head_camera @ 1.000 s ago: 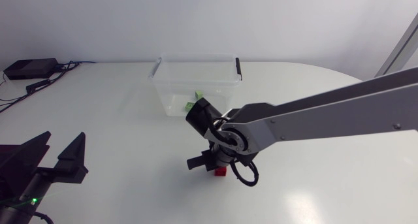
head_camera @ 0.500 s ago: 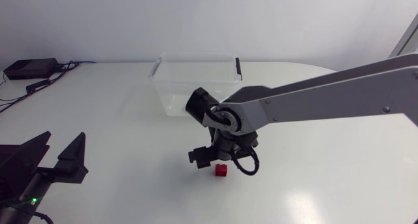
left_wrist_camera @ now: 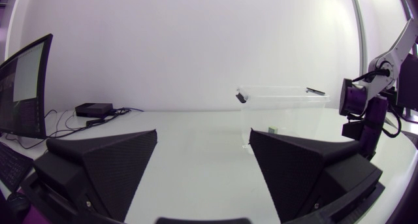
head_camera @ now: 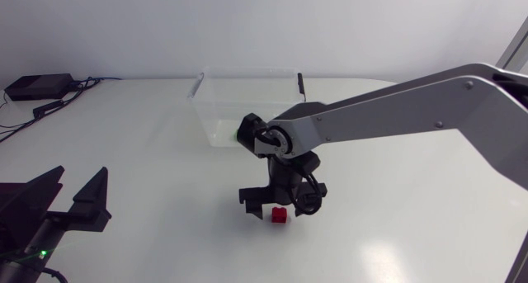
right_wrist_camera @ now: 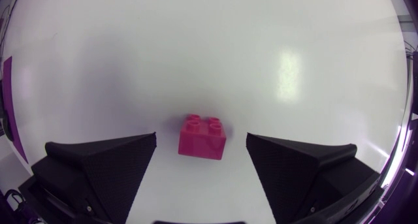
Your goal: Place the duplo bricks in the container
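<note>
A red duplo brick [head_camera: 281, 215] lies on the white table in front of the clear container [head_camera: 247, 97]. My right gripper [head_camera: 276, 205] points straight down over it, open. In the right wrist view the brick [right_wrist_camera: 204, 136] sits on the table between the two spread fingers, touching neither. A green brick [left_wrist_camera: 275, 128] lies inside the container [left_wrist_camera: 281, 110]; in the head view only a sliver of green [head_camera: 236, 135] shows behind my right arm. Far from the bricks, my left gripper [head_camera: 59, 202] rests at the near left, open and holding nothing [left_wrist_camera: 202, 168].
A black box [head_camera: 37, 87] with cables sits at the table's back left corner. The container has black clips [head_camera: 301, 83] on its rim. My right arm [left_wrist_camera: 366, 116] stands beside the container in the left wrist view.
My right gripper has gone from shut to open and swung upright above the red brick. The brick has stayed in place. The left arm has not moved.
</note>
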`<action>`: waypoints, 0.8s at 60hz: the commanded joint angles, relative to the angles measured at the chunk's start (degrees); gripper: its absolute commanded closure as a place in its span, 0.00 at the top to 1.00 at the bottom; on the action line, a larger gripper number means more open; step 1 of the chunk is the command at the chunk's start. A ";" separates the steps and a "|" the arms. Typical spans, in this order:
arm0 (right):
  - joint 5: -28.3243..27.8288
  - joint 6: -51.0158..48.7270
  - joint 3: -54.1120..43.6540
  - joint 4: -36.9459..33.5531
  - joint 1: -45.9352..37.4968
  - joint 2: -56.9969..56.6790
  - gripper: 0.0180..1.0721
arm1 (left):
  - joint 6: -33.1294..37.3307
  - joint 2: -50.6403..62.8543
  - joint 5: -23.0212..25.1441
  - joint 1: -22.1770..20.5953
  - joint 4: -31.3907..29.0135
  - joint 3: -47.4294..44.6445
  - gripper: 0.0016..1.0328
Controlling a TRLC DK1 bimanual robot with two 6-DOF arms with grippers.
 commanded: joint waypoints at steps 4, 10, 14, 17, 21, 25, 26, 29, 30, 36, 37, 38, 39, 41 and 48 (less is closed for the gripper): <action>-2.24 1.69 2.38 -2.48 -1.01 2.63 0.88 | 0.41 -0.58 -0.17 -0.17 0.40 -1.02 0.96; -2.24 0.90 3.88 -4.07 -0.83 3.24 0.79 | 0.41 -0.58 -0.17 -0.17 0.40 -1.02 0.96; -1.62 0.64 4.67 -4.33 -0.75 3.42 0.61 | 0.41 -0.58 -0.17 -0.17 0.40 -1.02 0.96; -0.83 -0.68 5.28 -4.15 -0.75 3.60 0.44 | 0.41 -0.58 -0.17 -0.17 0.40 -1.02 0.96; -0.66 -1.56 5.37 -4.15 -0.66 3.77 0.41 | 0.41 -0.58 -0.17 -0.17 0.40 -1.02 0.96; -0.39 -3.14 5.90 -4.94 -0.57 4.47 0.36 | 0.41 -0.58 -0.17 -0.17 0.40 -1.02 0.96; -0.39 -3.14 5.90 -4.94 -0.66 4.47 0.36 | 0.41 -0.58 -0.17 -0.17 0.40 -1.02 0.96; -0.48 -2.70 5.90 -4.94 -1.01 4.56 0.35 | 0.41 -0.58 -0.17 -0.17 0.40 -1.02 0.96; -0.48 -2.62 5.90 -4.94 -1.10 4.56 0.35 | 0.41 -0.58 -0.17 -0.17 0.40 -1.02 0.96; -0.57 -2.35 6.08 -5.21 -1.63 4.56 0.29 | 0.41 -0.58 -0.17 -0.17 0.40 -1.02 0.96; -0.57 -2.35 6.16 -5.21 -1.80 4.65 0.26 | 0.41 -0.58 -0.17 -0.17 0.40 -1.02 0.96; -0.57 -2.44 6.16 -5.21 -1.89 4.65 0.23 | 0.41 -0.58 -0.17 -0.17 0.40 -1.02 0.96; -0.74 -2.53 6.16 -5.21 -1.98 4.74 0.21 | 0.41 -0.58 -0.17 -0.17 0.40 -1.02 0.96; -0.74 -2.62 6.25 -5.21 -2.15 4.83 0.21 | 0.41 -0.58 -0.17 -0.17 0.40 -1.02 0.96; 0.66 -2.88 6.08 -5.21 -2.15 4.30 0.21 | 0.41 -0.58 -0.17 -0.17 0.40 -1.02 0.96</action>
